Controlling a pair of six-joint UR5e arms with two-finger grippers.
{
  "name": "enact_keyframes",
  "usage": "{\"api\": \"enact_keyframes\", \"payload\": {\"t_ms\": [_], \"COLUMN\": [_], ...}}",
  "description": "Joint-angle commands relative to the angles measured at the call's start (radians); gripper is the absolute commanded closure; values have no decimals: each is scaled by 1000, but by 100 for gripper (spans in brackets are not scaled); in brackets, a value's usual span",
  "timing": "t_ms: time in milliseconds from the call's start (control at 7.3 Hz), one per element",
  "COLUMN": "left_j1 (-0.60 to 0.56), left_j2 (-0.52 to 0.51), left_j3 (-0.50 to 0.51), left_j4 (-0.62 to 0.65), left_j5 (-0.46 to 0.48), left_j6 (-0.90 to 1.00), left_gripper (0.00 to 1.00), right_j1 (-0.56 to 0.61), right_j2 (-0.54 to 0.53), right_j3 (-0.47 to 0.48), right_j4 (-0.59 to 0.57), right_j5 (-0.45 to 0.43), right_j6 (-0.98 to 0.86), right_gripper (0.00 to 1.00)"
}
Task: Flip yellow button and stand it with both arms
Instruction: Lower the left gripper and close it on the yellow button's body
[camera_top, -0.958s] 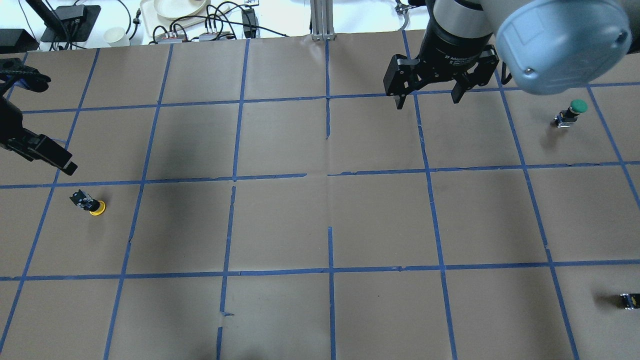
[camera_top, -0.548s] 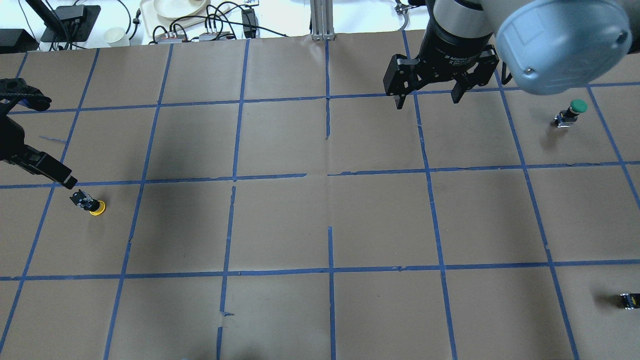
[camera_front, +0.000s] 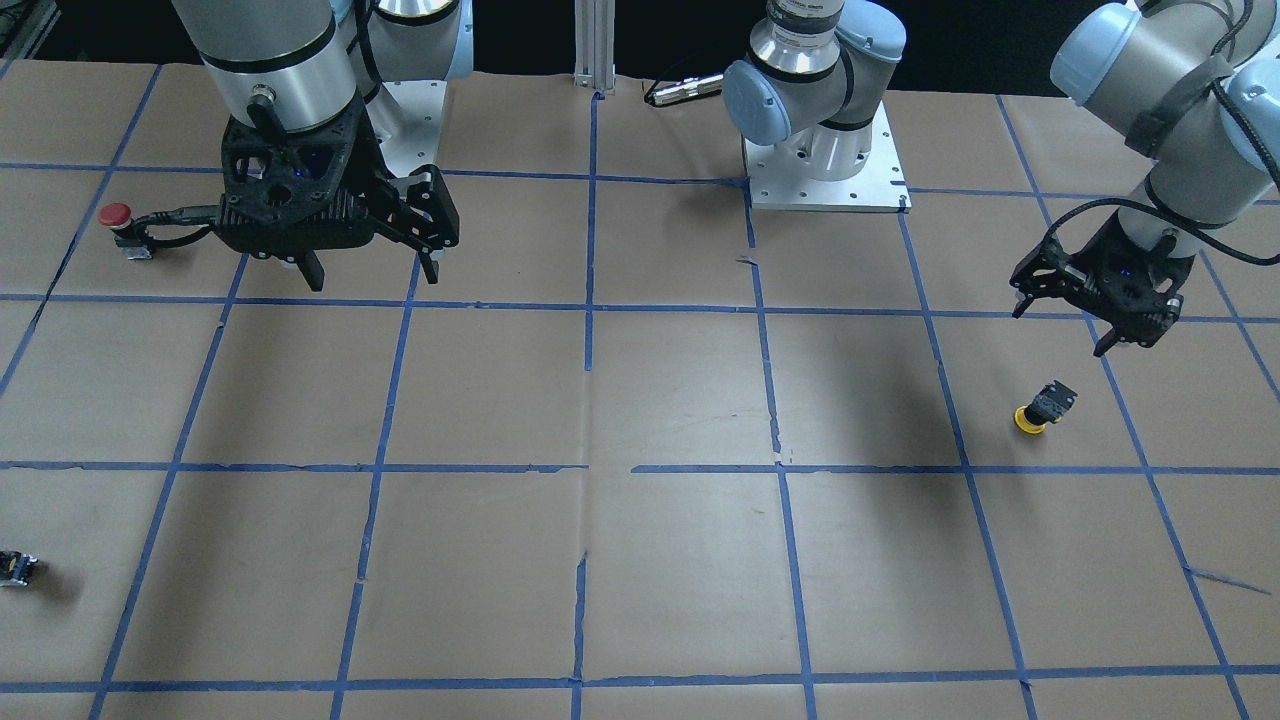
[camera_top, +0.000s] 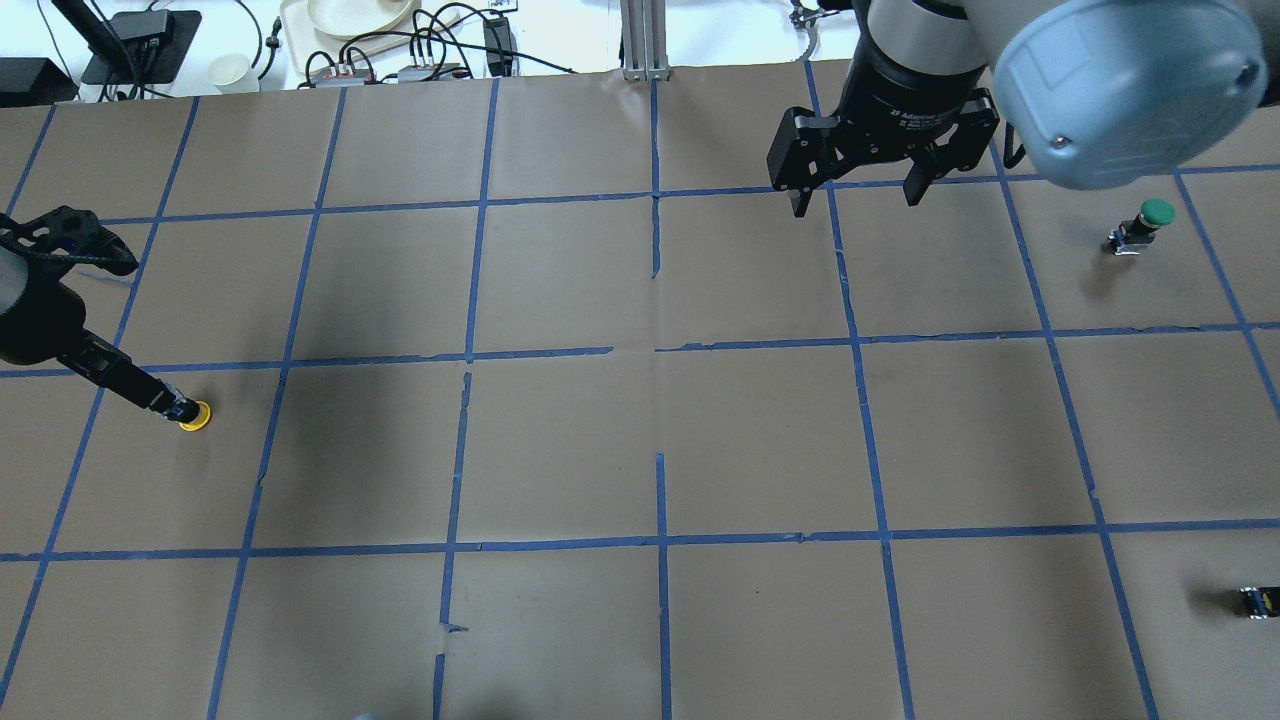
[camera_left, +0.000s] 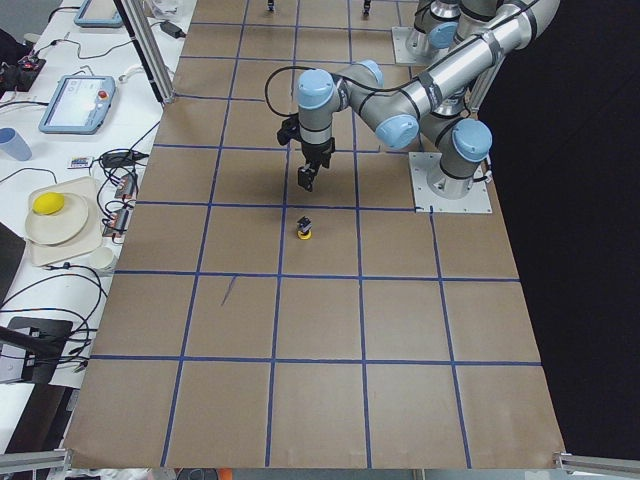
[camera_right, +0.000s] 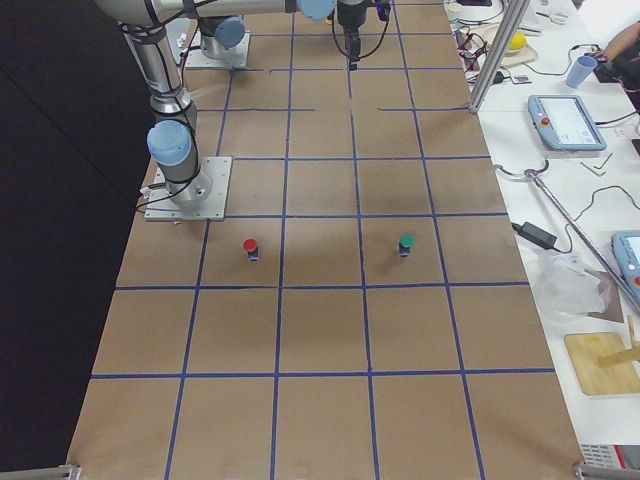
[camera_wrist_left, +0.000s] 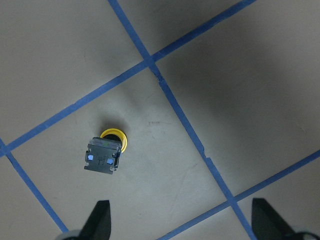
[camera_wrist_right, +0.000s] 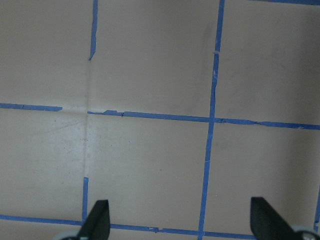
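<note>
Nothing done: yellow-capped black push button (camera_wrist_left: 106, 152) sat cap-down, ungrasped. Left black two-finger gripper (camera_wrist_left: 181, 216) hovered near it, splayed. Right gripper (camera_top: 855, 200) splayed, far right.

Bare counter (camera_front: 680, 400) all round the yellow button (camera_front: 1040, 410), every side open; left gripper (camera_front: 1059, 330) hangs close above, jaws wide. Red button (camera_front: 115, 214) and green button (camera_top: 1157, 211) stand well away.

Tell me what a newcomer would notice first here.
The yellow button, bright on the brown blue-taped table, sits near the robot's left end with the open left gripper hanging just above it. Far across, the right gripper hovers open and empty near a red button.
</note>
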Motion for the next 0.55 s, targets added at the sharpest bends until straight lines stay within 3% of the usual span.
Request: {"api": "enact_keyframes", "payload": {"t_ms": [0,411], "left_j1": [87,105], "left_j2": [-61,-167], "left_j3": [-5,-3], "left_j4": [50,182], "left_j5": [-70,-113], "left_j6": [123,190], "left_gripper": [1,1], "right_j1": [0,0], "right_j2": [-1,-1], "right_j3": [0,0], "right_j4": [-1,1], "right_j5": [0,0], "right_j6": [0,0], "right_gripper": [0,0]}}
